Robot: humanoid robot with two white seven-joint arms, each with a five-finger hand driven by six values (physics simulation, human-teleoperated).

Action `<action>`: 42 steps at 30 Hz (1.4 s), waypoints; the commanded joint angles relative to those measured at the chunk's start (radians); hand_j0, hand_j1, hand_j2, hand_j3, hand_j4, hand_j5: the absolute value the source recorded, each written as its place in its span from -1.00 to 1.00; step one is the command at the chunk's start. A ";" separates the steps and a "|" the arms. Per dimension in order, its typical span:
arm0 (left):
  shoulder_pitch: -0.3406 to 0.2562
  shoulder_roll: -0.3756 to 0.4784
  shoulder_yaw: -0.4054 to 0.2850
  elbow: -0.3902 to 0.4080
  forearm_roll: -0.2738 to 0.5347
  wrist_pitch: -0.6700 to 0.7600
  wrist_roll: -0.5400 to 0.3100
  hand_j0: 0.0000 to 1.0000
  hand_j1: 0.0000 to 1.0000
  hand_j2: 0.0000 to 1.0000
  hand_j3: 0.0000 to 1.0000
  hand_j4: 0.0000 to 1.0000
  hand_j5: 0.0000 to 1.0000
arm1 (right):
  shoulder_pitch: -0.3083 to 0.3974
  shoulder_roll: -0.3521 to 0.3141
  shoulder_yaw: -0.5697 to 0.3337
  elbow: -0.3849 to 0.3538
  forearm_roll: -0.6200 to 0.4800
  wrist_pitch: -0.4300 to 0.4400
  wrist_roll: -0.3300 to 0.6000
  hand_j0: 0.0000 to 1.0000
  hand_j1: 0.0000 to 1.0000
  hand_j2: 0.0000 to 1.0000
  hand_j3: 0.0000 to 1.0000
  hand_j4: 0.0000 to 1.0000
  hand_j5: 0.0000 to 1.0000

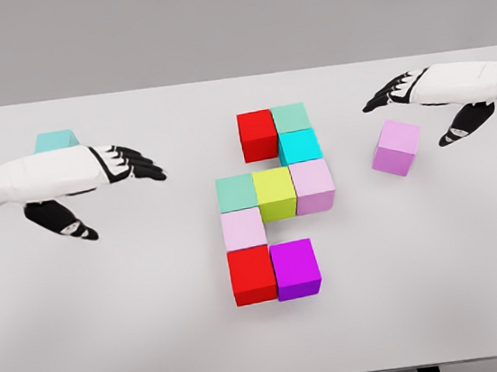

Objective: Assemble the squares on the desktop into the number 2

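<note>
Your right hand (424, 101) hovers with fingers spread, holding nothing, just beside the loose pink cube (396, 147). The assembled cubes (275, 203) lack one bottom-row piece, likely this cube's slot. Your left hand (107, 181) hangs open near the teal cube (54, 140)

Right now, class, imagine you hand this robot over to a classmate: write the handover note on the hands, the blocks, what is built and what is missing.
Left hand: open, holding nothing, hovering over the table's left side in front of a teal block.
Right hand: open, empty, hovering just behind a loose pink block, not gripping it.
Done: nine blocks sit together mid-table, from the red block at top to the purple block at bottom, already forming most of a 2.
Left: the two loose blocks, probably to lengthen the top and bottom rows.
</note>
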State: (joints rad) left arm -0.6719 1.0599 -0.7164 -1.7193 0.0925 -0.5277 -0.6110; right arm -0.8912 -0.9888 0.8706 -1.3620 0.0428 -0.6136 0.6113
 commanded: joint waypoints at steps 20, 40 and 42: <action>-0.075 -0.011 -0.081 0.018 -0.137 0.637 0.047 1.00 1.00 1.00 1.00 1.00 1.00 | -0.017 0.001 0.015 0.032 0.111 0.003 0.000 1.00 1.00 1.00 1.00 1.00 1.00; -0.172 -0.178 -0.186 0.308 -0.278 0.634 0.119 1.00 1.00 1.00 1.00 1.00 1.00 | -0.009 0.108 0.019 0.081 0.246 0.003 0.000 1.00 1.00 1.00 1.00 1.00 1.00; -0.173 -0.178 -0.184 0.323 -0.280 0.632 0.123 1.00 1.00 1.00 1.00 1.00 1.00 | -0.009 0.131 0.022 0.116 0.252 0.003 0.000 1.00 1.00 1.00 1.00 1.00 1.00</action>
State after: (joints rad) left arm -0.8452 0.8935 -0.8968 -1.4259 -0.1843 0.1061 -0.4910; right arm -0.9004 -0.8715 0.8908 -1.2702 0.2970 -0.6133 0.6112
